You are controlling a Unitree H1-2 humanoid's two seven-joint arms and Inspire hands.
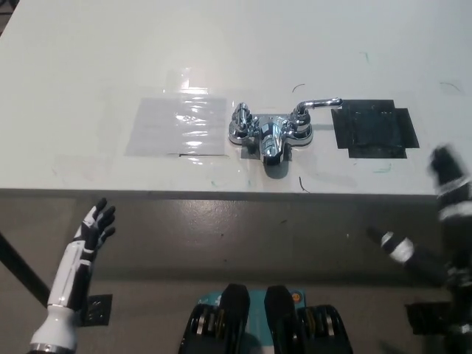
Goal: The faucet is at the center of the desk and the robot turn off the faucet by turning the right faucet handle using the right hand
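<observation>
The faucet [270,133] sits mid-surface with its right handle [318,105] pointing right, up and left of the blurred black right hand [448,181], whose grip cannot be told, while the white left hand [94,225] rests open, low left.

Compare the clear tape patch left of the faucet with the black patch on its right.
The clear tape patch is see-through and glossy, catching glare; the black tape patch is dark and dull. The clear patch is a plain rectangle; the black one has stepped, notched edges. The clear patch is the larger of the two. The faucet's right handle reaches toward the black patch. Both lie flat on the white desk.
</observation>
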